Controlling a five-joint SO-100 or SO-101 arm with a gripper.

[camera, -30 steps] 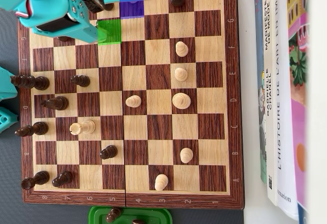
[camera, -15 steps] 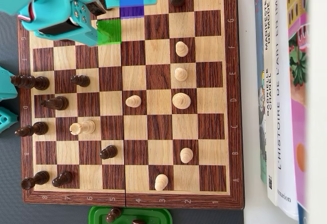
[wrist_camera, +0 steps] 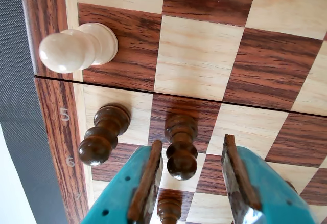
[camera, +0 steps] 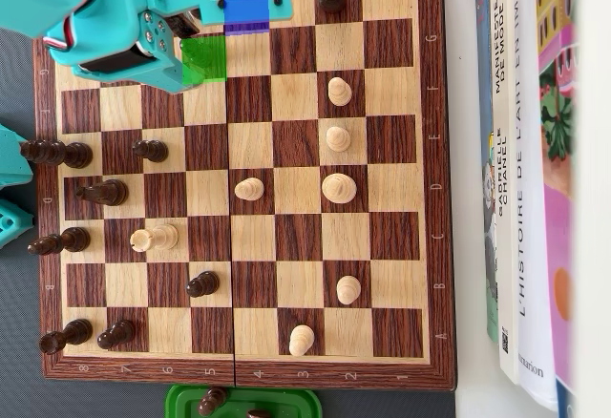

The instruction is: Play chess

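1. In the wrist view, the hand is seen wide open, its two teal fingers spread apart with nothing gripped.
2. A dark pawn is caught standing in the gap between the fingers, closer to the left one in that view; whether it's being touched can't be told, but it isn't clamped.
3. Just left of it, a second dark pawn is parked on a light square by the board's numbered edge, right beside the "5" and "6".
4. Another dark piece is only partly visible at the bottom between the fingers, too cut off to be named.
5. Further up in the wrist view, past the board's fold seam, a light pawn is found on a dark square at the edge.
6. In the overhead view, the chessboard is laid on a dark grey surface, with the teal arm hung over its top-left corner, next to green and blue square markers.
7. Light pieces are scattered mid-board, e.g. a bigger light one, and dark ones are lined along the left side.
8. A green tray with captured dark pieces is spotted below the board, and books are stacked at the right.
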